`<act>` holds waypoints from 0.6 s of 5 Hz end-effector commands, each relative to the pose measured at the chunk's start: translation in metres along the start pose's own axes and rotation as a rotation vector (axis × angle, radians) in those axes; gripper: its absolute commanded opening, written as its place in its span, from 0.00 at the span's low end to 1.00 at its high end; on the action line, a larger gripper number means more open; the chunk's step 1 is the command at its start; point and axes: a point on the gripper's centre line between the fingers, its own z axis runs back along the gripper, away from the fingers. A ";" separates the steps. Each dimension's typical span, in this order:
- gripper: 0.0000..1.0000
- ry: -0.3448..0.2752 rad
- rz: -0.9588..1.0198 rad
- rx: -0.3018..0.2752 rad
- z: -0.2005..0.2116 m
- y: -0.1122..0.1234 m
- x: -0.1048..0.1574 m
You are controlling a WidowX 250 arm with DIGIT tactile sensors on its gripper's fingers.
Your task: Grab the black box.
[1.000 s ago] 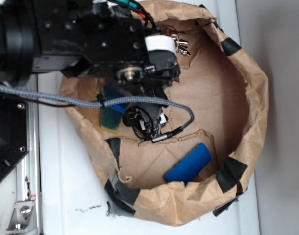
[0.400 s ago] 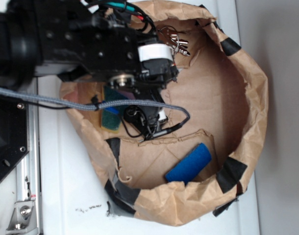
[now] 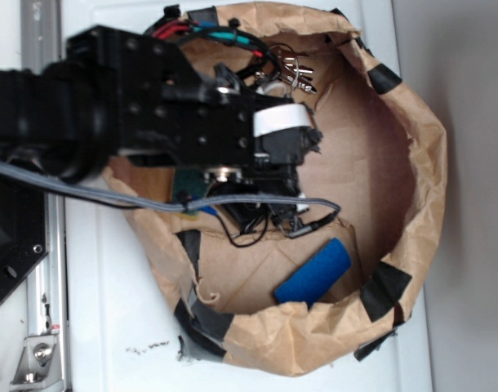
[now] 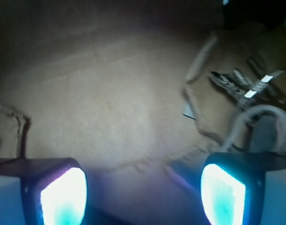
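I see tool (image 4: 143, 197) jaws wide, empty | over brown paper-lined basin (image 3: 412, 147) | blue rectangular foam block (image 3: 314, 273) apart | black box not visible

A robotics lab setup: a black robot arm (image 3: 135, 106) with exposed cabling bolted onto a plain white bench (image 3: 102, 310), reaching over a makeshift brown paper bin (image 3: 412, 163) patched with black tape (image 3: 384, 290) near the bench's right edge.

Bare cardboard floor (image 4: 101, 108) open ahead; keys (image 4: 248, 84) right; paper wall (image 3: 424, 163) encircling
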 end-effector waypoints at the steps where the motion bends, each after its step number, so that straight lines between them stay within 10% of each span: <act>1: 1.00 0.026 -0.064 0.003 -0.004 -0.007 -0.018; 3: 1.00 0.035 -0.082 -0.036 0.006 -0.005 -0.025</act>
